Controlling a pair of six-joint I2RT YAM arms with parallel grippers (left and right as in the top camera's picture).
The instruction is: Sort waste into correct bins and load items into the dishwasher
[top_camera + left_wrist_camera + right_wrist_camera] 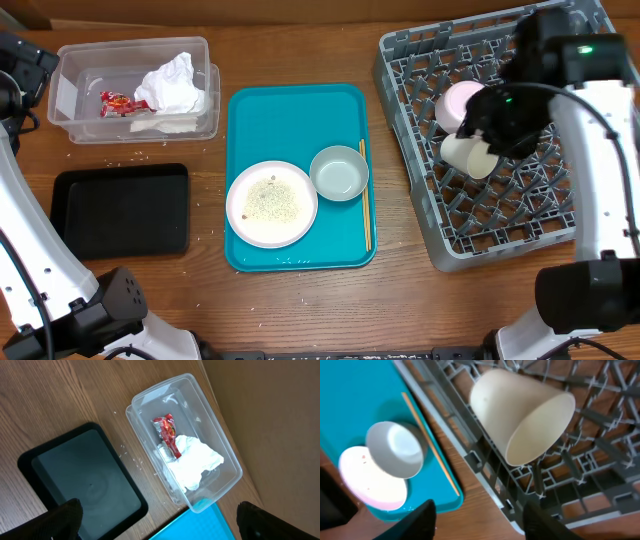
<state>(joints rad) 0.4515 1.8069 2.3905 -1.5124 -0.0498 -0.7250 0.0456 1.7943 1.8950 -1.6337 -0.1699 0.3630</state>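
The clear tub point(70, 75) holds crumpled napkins point(175, 85) and the red-and-white wrapper point(115, 102); both also show in the left wrist view point(197, 462) point(167, 432). The black tray point(120, 210) lies empty in front of it. The white plate point(270, 203) carries rice grains. It sits beside the grey-green bowl point(340, 172) and the chopsticks point(366, 195). The white cup point(470, 153) point(520, 410) lies on its side in the grey dish rack point(560, 225), next to the pink bowl point(458, 100). My right gripper point(482, 520) is open and empty, above the cup. My left gripper point(160, 522) is open and empty near the tub.
The plate, bowl and chopsticks rest on a teal serving tray point(300, 110) in the middle of the table. Loose rice grains lie scattered on the wood between the tub and the black tray point(140, 157). A cardboard wall point(280, 420) stands behind the tub.
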